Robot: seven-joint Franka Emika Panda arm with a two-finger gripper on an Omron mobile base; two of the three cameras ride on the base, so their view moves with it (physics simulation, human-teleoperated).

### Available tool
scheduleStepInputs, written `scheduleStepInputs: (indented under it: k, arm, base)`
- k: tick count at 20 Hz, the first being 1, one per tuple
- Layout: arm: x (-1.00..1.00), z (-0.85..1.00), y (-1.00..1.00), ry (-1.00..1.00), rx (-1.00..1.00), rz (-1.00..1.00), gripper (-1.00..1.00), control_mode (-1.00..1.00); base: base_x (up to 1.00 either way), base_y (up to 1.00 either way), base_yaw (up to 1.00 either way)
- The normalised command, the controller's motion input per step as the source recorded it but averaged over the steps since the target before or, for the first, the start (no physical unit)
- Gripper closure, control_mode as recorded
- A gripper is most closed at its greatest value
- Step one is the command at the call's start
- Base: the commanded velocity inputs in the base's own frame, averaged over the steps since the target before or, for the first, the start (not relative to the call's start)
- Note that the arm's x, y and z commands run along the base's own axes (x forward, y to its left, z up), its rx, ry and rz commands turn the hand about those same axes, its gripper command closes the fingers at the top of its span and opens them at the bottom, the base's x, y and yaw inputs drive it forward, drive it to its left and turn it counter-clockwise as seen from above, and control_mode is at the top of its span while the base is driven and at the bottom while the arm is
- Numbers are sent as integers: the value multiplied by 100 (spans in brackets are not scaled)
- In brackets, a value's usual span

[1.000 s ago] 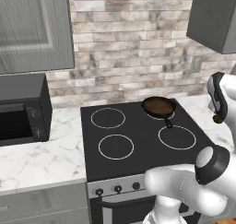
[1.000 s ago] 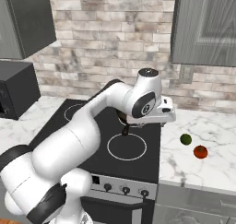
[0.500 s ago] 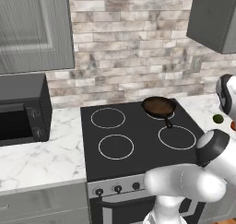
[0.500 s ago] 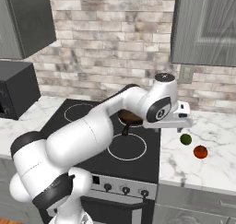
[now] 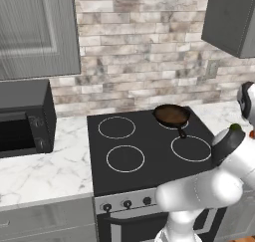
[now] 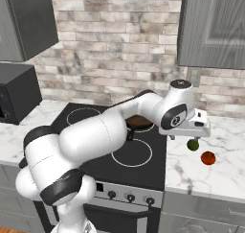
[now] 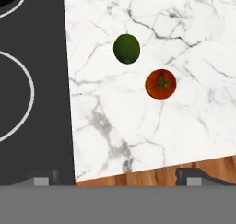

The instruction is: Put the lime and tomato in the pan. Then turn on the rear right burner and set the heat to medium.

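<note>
Arm has swung further right off the cooktop (image 6: 95, 131); gripper (image 6: 197, 131) now hangs over the marble counter (image 7: 184, 126), above the fruit. Fingers spread wide, nothing between them. Lime (image 7: 126, 48) and tomato (image 7: 161, 84) sit on the counter just right of the cooktop, near each other, not touching, lime closer to the wall. Pan (image 5: 172, 115) sits on the rear right burner (image 5: 169, 120), handle toward the front.

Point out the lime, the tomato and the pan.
lime (image 7: 126, 48): hand view, middle of its green skin.
tomato (image 7: 161, 84): hand view, by the green stem on top.
pan (image 5: 171, 114): left base view, middle of its dark brown inside.
</note>
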Motion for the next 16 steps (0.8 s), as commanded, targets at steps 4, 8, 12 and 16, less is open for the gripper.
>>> scheduleStepInputs:
  k: [4,8,12,16]
  arm:
    - [14,-14,-51,0,0,-10,-100,-100]
    - [12,-12,-50,-3,0,-10,-100,-100]
    - [16,-10,-37,-9,0,-6,-100,-100]
    - [11,-1,-11,-8,2,0,-100,-100]
  base:
    - [0,0,0]
    - [0,0,0]
    - [0,0,0]
    - [0,0,0]
